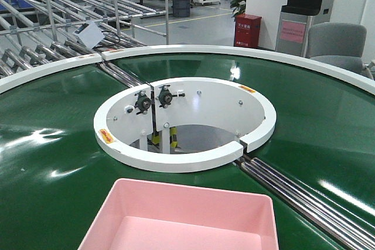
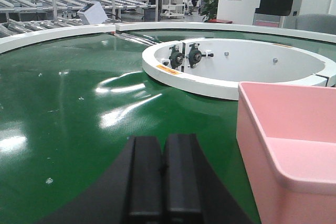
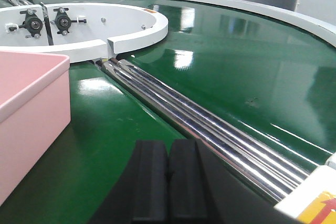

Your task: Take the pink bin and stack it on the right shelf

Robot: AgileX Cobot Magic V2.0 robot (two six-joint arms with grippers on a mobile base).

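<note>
Left claw (image 2: 163,150): pads pressed together, gripping nothing, held low and level over the green belt (image 2: 63,129).
Right claw (image 3: 168,153): closed and empty too, low, level, pointing straight ahead.
Pink bin (image 1: 187,221): sat upright on the belt between the claws, touching neither.
Steel rollers (image 3: 210,124): ran diagonally, just right of the right claw.
White ring (image 1: 176,159): lay just beyond the bin's far wall.

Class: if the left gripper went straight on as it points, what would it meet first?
Probably the green belt, then the white ring; the pink bin lies right of that line. Depth unclear.
</note>
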